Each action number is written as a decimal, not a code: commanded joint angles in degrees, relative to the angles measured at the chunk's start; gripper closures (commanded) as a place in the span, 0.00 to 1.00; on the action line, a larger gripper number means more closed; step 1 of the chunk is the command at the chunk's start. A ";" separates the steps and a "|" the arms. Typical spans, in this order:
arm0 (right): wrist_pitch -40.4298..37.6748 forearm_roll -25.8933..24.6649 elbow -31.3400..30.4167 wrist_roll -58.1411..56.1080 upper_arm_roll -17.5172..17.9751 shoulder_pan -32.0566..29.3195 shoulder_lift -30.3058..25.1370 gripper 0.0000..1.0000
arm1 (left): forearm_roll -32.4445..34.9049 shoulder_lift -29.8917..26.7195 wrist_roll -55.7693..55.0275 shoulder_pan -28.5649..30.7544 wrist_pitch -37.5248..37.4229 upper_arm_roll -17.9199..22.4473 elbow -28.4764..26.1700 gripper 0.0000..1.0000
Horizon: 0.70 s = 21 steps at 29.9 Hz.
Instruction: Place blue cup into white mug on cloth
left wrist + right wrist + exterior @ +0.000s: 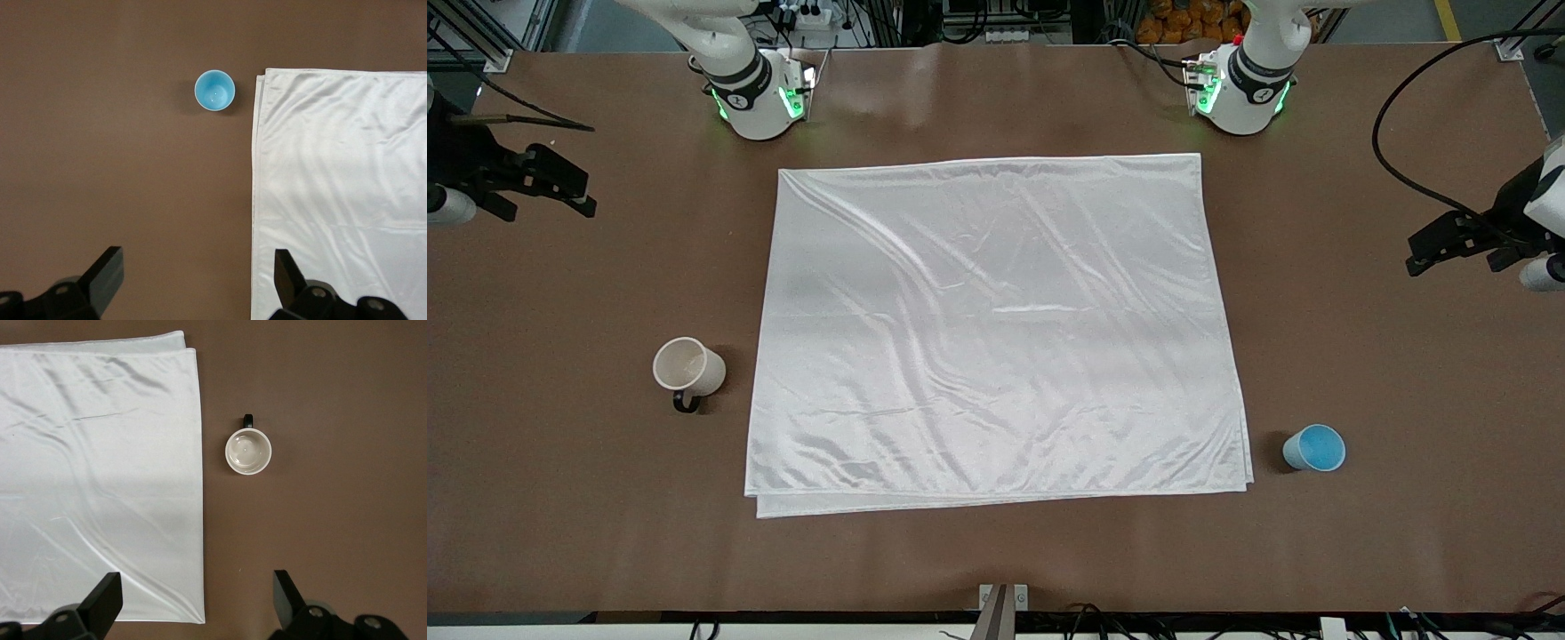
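The white cloth (996, 329) lies flat in the middle of the brown table. The white mug (687, 367) with a black handle stands upright on the bare table, beside the cloth toward the right arm's end. The blue cup (1314, 447) stands upright on the bare table beside the cloth's near corner, toward the left arm's end. My right gripper (590, 197) hangs open and empty above the table; its wrist view shows its fingers apart (197, 590), the mug (248, 451) and the cloth (100, 480). My left gripper (1412, 253) hangs open and empty; its wrist view shows its fingers apart (198, 267), the cup (215, 91) and the cloth (340, 187).
The two arm bases (756, 93) (1240, 89) stand at the table's far edge. A black cable (1405, 169) loops over the table near the left arm. A small metal bracket (1003, 597) sits at the near edge.
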 commanded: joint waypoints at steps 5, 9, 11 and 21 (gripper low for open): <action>0.14 0.74 0.32 0.97 0.08 0.14 0.16 0.00 | -0.31 -0.44 0.80 0.18 -0.51 -0.12 0.25 0.00; 0.06 0.74 0.06 0.97 0.08 0.14 0.16 0.00 | -0.22 -0.17 0.97 0.09 -0.50 -0.03 0.25 0.00; 0.06 0.74 -0.03 0.97 0.08 0.14 0.07 0.00 | -0.14 -0.09 1.15 0.18 -0.42 0.06 0.25 0.00; 0.06 0.74 -1.18 0.97 -0.01 -0.30 0.77 0.00 | -0.05 5.88 1.76 0.97 4.49 0.14 0.25 0.00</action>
